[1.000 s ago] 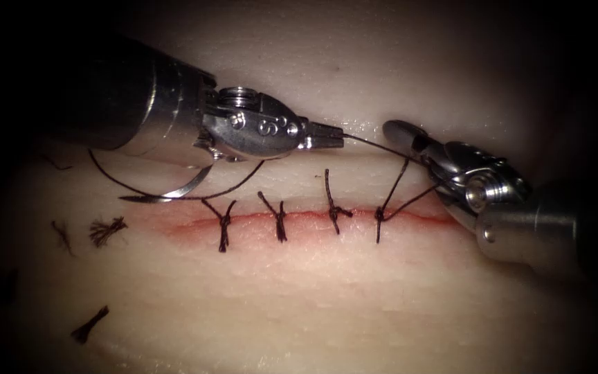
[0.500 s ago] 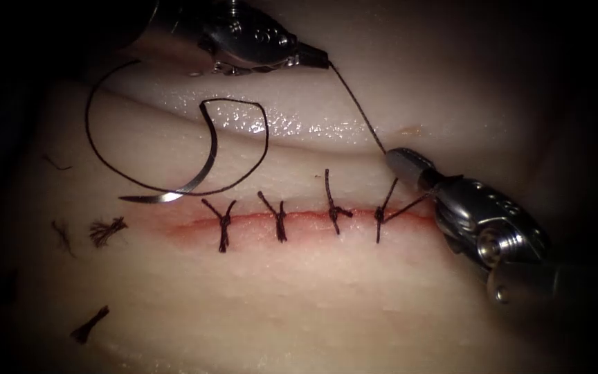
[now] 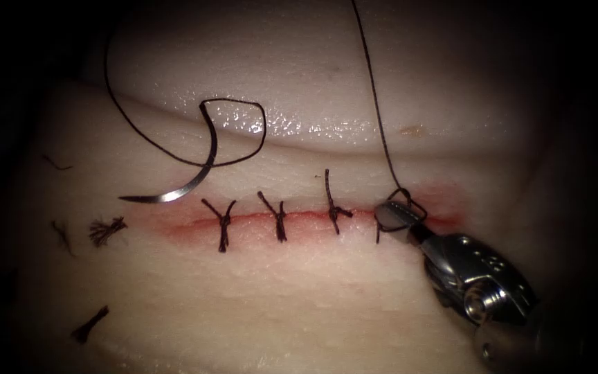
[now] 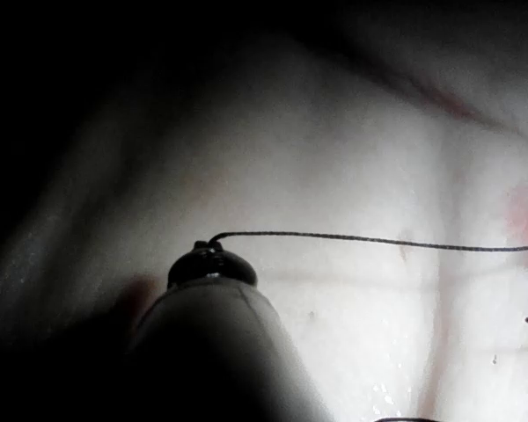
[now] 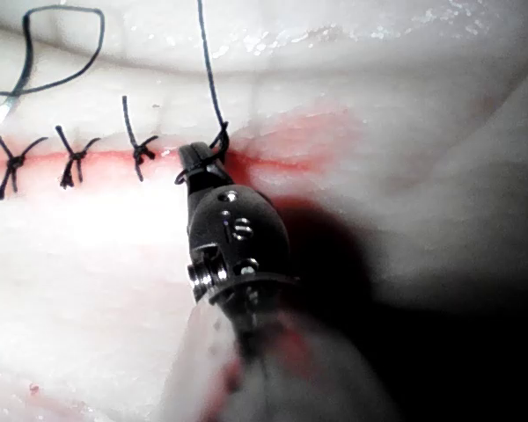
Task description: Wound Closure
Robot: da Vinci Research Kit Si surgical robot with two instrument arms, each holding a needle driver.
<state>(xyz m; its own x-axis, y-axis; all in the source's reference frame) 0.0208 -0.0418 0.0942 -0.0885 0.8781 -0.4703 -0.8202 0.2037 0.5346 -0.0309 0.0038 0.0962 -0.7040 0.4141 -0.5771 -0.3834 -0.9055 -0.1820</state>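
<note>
Thread (image 3: pixel 375 104) runs taut from your left tool (image 4: pixel 209 259), jaws hidden, to your right tool (image 3: pixel 390 213), looped round its tip at the cut (image 3: pixel 257 218); needle (image 3: pixel 181 183) lies free, upper left.

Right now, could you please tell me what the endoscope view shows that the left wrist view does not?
Endoscope view: the needle lying free on the tissue, not in it, above the cut and left of the stitches; the right gripper at the rightmost stitch, thread looped round its tip. Left wrist view: the left gripper shut on the thread. Both: that taut thread and the tissue.
</note>
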